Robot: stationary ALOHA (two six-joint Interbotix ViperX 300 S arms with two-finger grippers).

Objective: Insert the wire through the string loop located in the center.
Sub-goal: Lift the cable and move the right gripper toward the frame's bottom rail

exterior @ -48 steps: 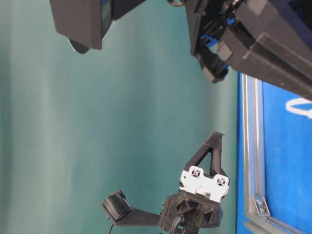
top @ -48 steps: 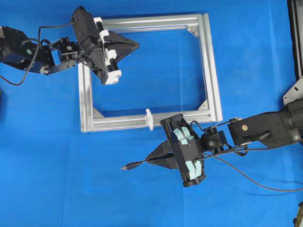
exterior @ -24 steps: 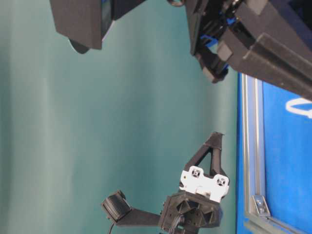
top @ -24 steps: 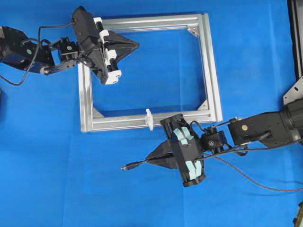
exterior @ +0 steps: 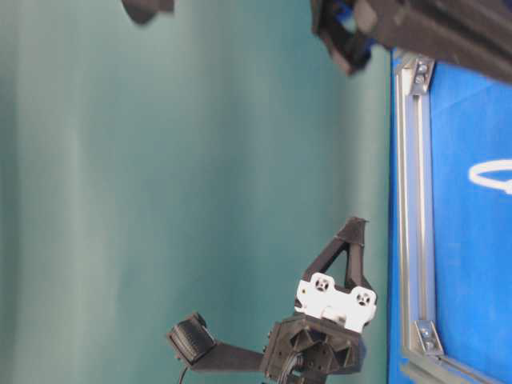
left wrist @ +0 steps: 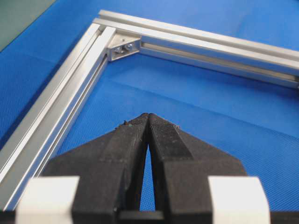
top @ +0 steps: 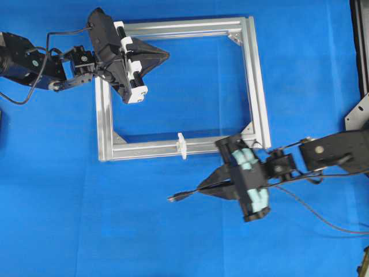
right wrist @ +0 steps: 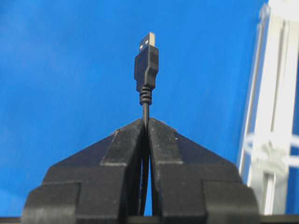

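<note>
The wire [top: 185, 194] is a thin black cable ending in a USB-like plug [right wrist: 146, 65]. My right gripper [top: 200, 188] is shut on it just behind the plug, below the frame's near rail; the plug points left. The string loop [top: 182, 145] is a small white piece standing on the middle of that rail, up from the plug; it shows blurred at the right in the right wrist view [right wrist: 271, 149]. My left gripper [top: 167, 55] is shut on nothing and hovers inside the frame's top left corner [left wrist: 148, 115].
A rectangular silver aluminium frame [top: 259, 98] lies on the blue mat, with corner brackets [left wrist: 124, 46]. The wire trails off to the right [top: 323, 219]. A black strip and a grey bracket [top: 358, 109] sit at the right edge.
My right gripper has moved to the right and slightly towards the frame, carrying the wire's plug with it. The left arm has not moved.
</note>
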